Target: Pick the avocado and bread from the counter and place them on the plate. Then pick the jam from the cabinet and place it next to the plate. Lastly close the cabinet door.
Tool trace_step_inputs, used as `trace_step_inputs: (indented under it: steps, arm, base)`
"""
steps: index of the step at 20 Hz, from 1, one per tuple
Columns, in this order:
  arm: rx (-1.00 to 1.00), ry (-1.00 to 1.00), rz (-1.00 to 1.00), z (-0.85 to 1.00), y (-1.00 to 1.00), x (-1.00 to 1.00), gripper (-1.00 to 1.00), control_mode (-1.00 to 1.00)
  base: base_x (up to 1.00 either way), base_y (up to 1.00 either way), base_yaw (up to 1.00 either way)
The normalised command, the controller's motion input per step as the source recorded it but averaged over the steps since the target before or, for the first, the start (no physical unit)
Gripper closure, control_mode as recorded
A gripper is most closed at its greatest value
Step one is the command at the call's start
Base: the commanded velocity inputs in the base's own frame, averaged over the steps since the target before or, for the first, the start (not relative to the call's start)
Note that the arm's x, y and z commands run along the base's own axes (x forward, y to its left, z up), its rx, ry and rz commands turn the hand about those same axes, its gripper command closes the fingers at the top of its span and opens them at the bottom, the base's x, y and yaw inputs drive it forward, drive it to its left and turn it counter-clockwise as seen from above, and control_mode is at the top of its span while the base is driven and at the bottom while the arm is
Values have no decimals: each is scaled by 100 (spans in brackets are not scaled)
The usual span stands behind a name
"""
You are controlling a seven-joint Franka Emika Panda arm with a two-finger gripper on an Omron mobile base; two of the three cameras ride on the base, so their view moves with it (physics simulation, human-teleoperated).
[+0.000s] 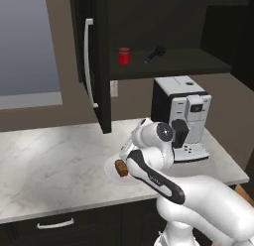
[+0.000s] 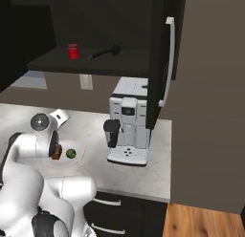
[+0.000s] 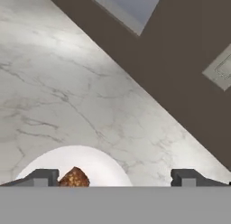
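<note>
In the hand view my gripper (image 3: 115, 178) is open, its fingertips (image 3: 43, 177) wide apart just above the white plate (image 3: 97, 166). The reddish-brown bread (image 3: 74, 178) lies on the plate beside the left fingertip, free of the jaws. From the right base view, the bread (image 2: 57, 151) and the dark-green avocado (image 2: 71, 154) sit side by side on the plate (image 2: 80, 150), partly under my arm. The red jam (image 1: 123, 55) stands on the shelf of the open cabinet (image 1: 168, 66). The cabinet door (image 1: 92, 61) is swung out toward me.
A dark long-handled tool (image 1: 155, 53) lies on the shelf to the right of the jam. A black-and-white coffee machine (image 1: 183, 116) stands on the marble counter (image 1: 49, 155) right of the plate. A wall outlet (image 3: 221, 69) is on the brown backsplash.
</note>
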Motion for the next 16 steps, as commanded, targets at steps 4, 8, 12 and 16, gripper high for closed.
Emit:
trace_step_inputs:
  steps: [4, 8, 12, 16]
  arm:
    - [0, 0, -13, 43, -23, -44, -100, -100]
    - [0, 0, -10, 48, -25, -39, -100, -100]
    - [0, -8, -11, 37, -26, -33, -100, -100]
    - [0, -23, -9, 31, -22, -41, -100, -100]
  base:
    - [0, 0, 0]
    - [0, 0, 0]
    - [0, 0, 0]
    - [0, 0, 0]
